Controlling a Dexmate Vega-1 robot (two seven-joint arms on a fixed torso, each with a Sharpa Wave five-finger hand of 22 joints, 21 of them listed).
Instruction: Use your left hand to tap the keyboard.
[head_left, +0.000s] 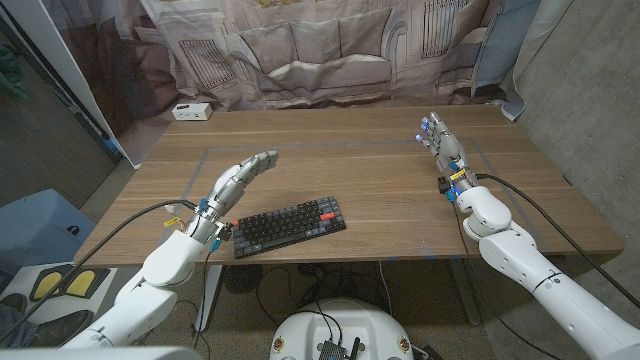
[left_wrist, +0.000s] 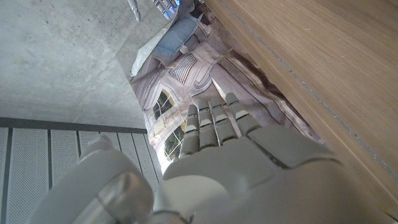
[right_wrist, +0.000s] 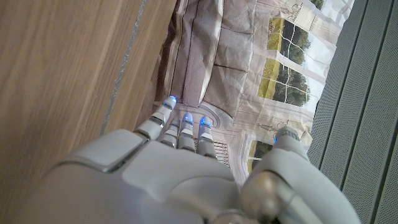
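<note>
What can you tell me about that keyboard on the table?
The keyboard is small, flat and dark, with rows of black keys and two reddish keys, one midway up its right end and one at its far left corner. It lies flat on the wooden table, close to the robot's edge, turned at a slight angle. No cable shows. The left hand is beside its left end, fingers out and close together, not touching it. Nothing rests on it.

Matt brown wood-grain tabletop (head_left: 380, 180); black plastic keyboard (head_left: 289, 226), matt; smooth grey plastic-looking left hand (head_left: 243, 178); creased printed cloth backdrop (head_left: 330, 50).
</note>
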